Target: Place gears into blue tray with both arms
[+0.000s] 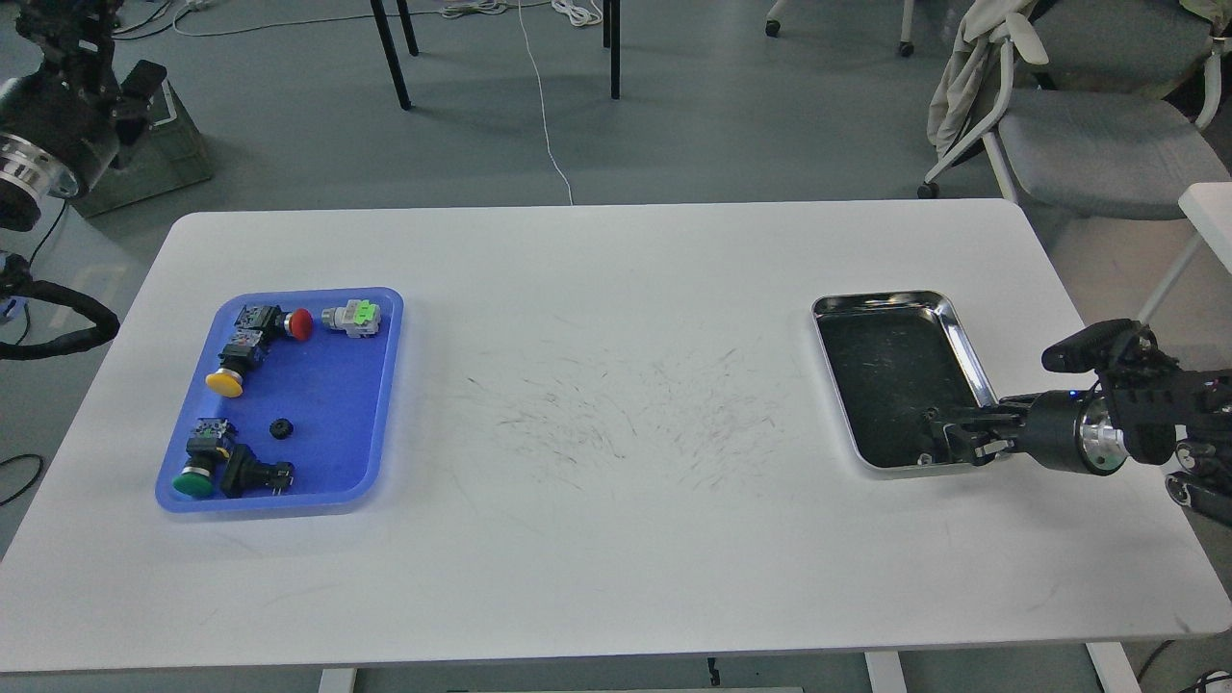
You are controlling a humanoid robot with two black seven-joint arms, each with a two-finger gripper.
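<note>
The blue tray [377, 385] lies at the table's left. One small black gear [280, 428] rests on its floor, among several push buttons with red, yellow and green caps. My right gripper [948, 435] reaches from the right into the near right corner of the steel tray [965, 345], low over its dark bottom. Its dark fingers blend with that bottom, so I cannot tell their state or whether they hold anything. My left arm's gripper [60, 38] is raised off the table at the far top left, dark and indistinct.
The white table [616, 539] bears scuff marks in the middle between the two trays. Behind it stand a grey office chair [1097, 135] at the right, dark chair legs and a white cable on the floor.
</note>
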